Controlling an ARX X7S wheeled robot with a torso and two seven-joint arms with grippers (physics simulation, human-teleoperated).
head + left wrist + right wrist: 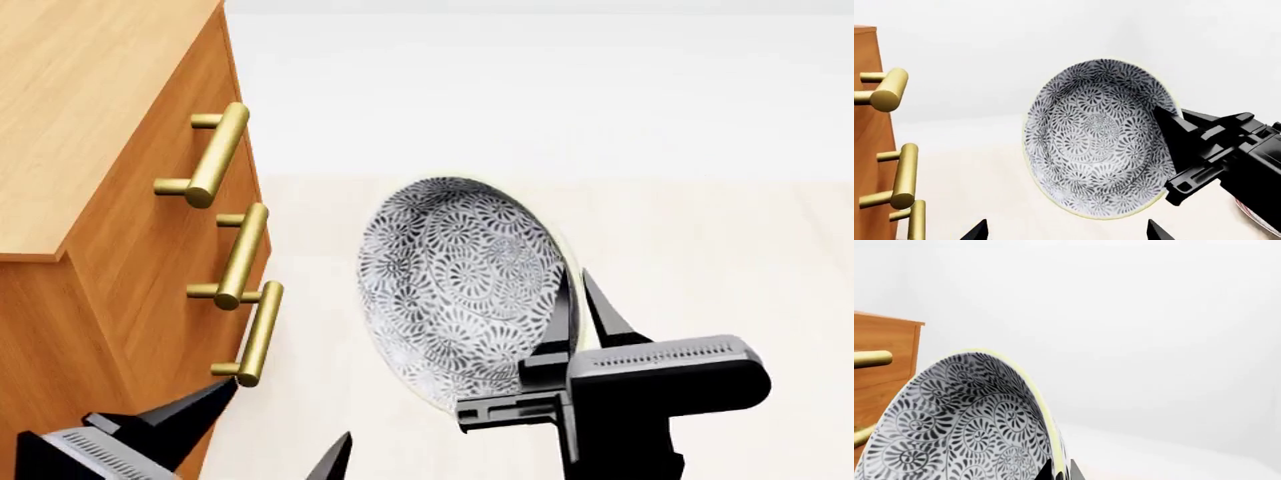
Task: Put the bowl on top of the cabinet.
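In the left wrist view, the bowl [1097, 140] hangs tipped on edge, its patterned inside facing the camera. The right tool [1173, 131] pinches the bowl's rim, one finger inside and the other behind the wall. The left tool [1066, 231] shows only two dark fingertips, spread wide with nothing between them, below the bowl. The cabinet [871, 125] stands off to the side of the bowl, with its brass handles [887, 90] sticking out. Behind everything are a pale cream floor [967, 175] and a plain white wall [1054, 40]. A sliver of a red-ringed plate [1257, 217] peeks out behind the right tool.

In the head view, the right tool [577, 300] grips the bowl [454, 290] at its right rim, with the bowl held up on edge to the tool's left. The cabinet [94, 130] stands further left, apart from the bowl, and its flat wooden top is bare. The left tool [274, 425] sits low beside the cabinet front, fingers parted, holding nothing.

In the right wrist view, the bowl [961, 430] fills the lower part, right against the tool's finger [1059, 471]. The cabinet [884, 355] lies beyond it, against white wall.
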